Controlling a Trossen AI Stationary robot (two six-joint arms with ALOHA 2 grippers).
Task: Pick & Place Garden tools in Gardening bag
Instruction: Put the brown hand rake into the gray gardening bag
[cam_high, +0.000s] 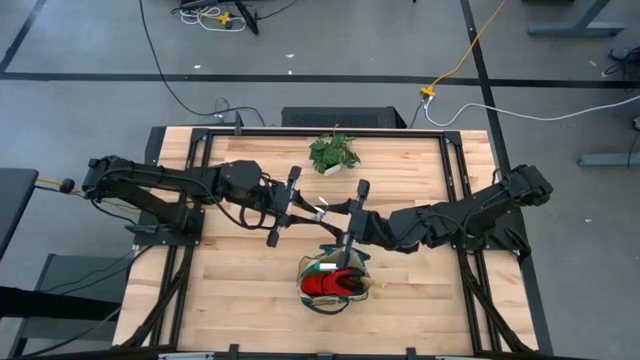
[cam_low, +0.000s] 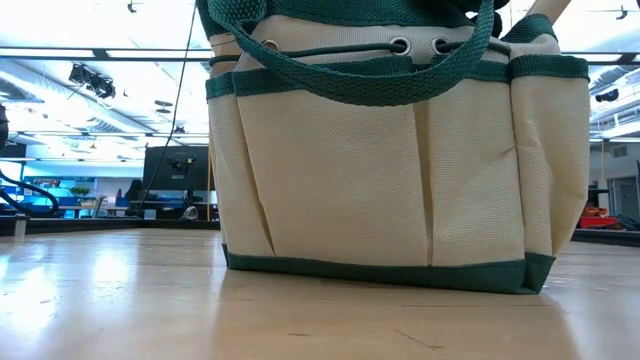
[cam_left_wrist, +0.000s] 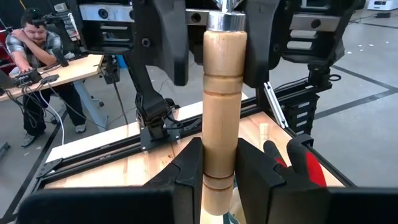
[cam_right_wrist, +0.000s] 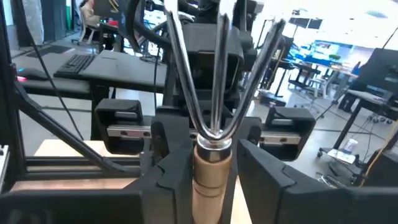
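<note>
Now both tools flank the hand rake: left tool pinching, right tool spread.

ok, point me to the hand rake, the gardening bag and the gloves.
hand rake (cam_left_wrist: 224, 106): left wrist view, middle of its wooden handle.
gardening bag (cam_low: 340, 180): low view, beige front panel between the pocket seams.
gloves (cam_high: 322, 285): high view, red part lying inside the bag.
</note>
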